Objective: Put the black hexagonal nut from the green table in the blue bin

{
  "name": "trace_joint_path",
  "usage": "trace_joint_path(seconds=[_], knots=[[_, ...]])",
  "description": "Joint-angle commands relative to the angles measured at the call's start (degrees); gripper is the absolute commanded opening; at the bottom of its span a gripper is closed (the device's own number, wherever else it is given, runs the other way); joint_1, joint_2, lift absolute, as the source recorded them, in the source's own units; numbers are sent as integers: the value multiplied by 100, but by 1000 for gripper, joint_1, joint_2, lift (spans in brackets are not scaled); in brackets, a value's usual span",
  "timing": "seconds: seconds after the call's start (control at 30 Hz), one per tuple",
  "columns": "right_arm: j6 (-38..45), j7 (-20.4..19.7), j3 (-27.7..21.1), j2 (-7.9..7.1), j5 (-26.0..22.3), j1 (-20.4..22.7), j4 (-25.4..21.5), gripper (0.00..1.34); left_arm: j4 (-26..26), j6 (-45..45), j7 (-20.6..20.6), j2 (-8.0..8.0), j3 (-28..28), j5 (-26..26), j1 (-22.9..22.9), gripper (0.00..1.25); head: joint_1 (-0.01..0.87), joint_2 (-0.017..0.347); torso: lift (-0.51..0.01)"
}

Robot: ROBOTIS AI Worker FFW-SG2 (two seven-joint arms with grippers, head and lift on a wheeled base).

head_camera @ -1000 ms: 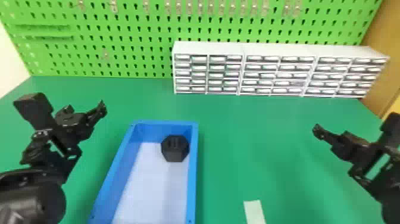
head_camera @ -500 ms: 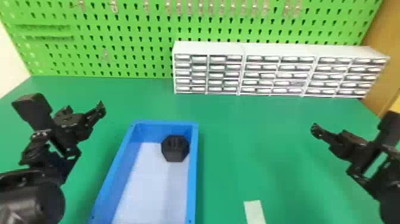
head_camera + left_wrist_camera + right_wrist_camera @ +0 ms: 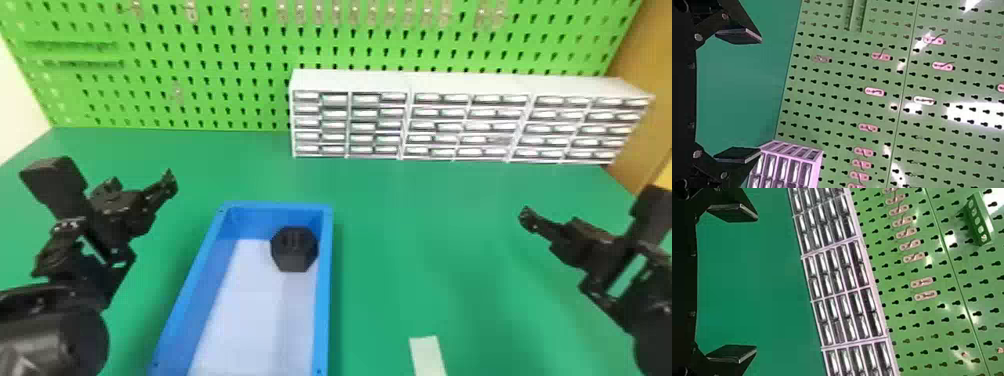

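We hold our black fingers (image 3: 739, 36) wide apart; beyond them we see green tabletop (image 3: 734, 94), a drawer cabinet (image 3: 785, 166) and a pegboard (image 3: 840, 111).

Workshop-type station, or lab bench fitted out as one. Evidence: green table (image 3: 425, 225); upright green pegboard (image 3: 225, 65) behind it, punched with keyhole slots and bearing small hooks (image 3: 874, 91); row of small-drawer cabinets (image 3: 470, 82) along its foot.
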Motion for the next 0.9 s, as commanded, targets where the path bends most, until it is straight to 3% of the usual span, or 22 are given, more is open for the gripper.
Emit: trace_joint_path(seconds=[0.0,0.87], knots=[[-6,0,7,6,7,-15,11,1213,8,0,0,0,-3,0,-5,988,666,32,-100],[-6,0,25,6,16,-24,20,1213,8,0,0,0,-21,9,-22,988,666,32,-100]])
